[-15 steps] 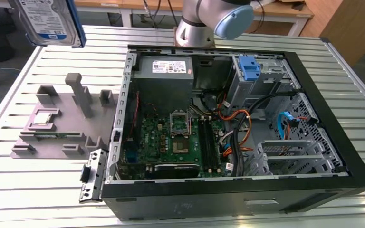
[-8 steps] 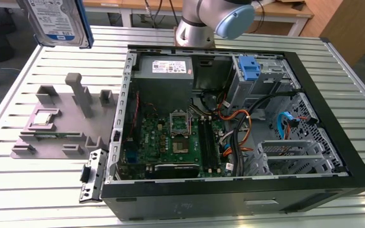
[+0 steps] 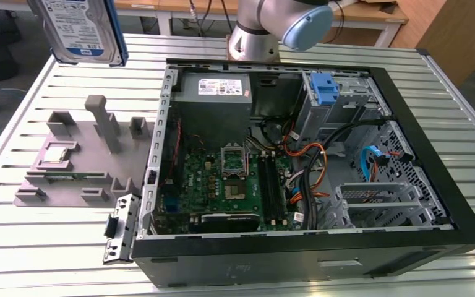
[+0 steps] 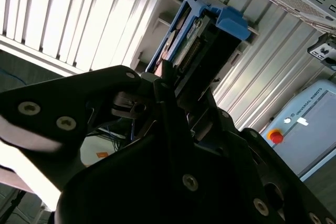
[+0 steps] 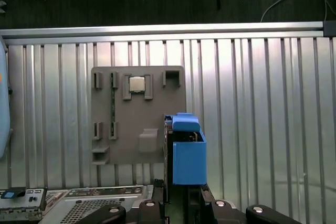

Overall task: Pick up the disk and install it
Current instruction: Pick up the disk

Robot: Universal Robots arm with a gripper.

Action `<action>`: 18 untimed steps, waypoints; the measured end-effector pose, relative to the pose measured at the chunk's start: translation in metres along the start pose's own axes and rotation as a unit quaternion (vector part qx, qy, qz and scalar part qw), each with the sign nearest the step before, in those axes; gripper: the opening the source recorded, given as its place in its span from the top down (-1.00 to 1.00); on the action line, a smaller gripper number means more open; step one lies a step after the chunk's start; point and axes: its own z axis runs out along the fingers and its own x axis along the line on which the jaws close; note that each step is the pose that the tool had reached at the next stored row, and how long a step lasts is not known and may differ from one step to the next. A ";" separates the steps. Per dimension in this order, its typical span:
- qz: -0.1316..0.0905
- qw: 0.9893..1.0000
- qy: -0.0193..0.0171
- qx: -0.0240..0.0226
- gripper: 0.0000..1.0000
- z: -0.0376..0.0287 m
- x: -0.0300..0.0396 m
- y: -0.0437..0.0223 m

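Observation:
The disk (image 3: 81,28), a silver hard drive with a white-and-blue label and blue rails, hangs upright in the air above the table at the exterior view's left. In the first wrist view the disk (image 5: 185,153) is seen edge-on, its blue carrier sticking out from my gripper (image 5: 184,200), which is shut on it. It hovers over the edge of the grey fixture tray (image 5: 137,145). The second wrist view has the disk (image 4: 199,35) running out from my gripper (image 4: 176,90).
An open computer case (image 3: 435,179) lies on the slatted metal table (image 3: 56,247), with a motherboard (image 3: 221,185) and a drive bay with a blue latch (image 3: 324,86). The grey fixture (image 3: 81,161) beside it holds a small square chip (image 3: 56,154). The arm's base (image 3: 254,31) stands behind the case.

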 end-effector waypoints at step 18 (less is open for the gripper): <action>0.000 1.000 0.000 0.000 0.30 -0.0005 0.0102 -0.0383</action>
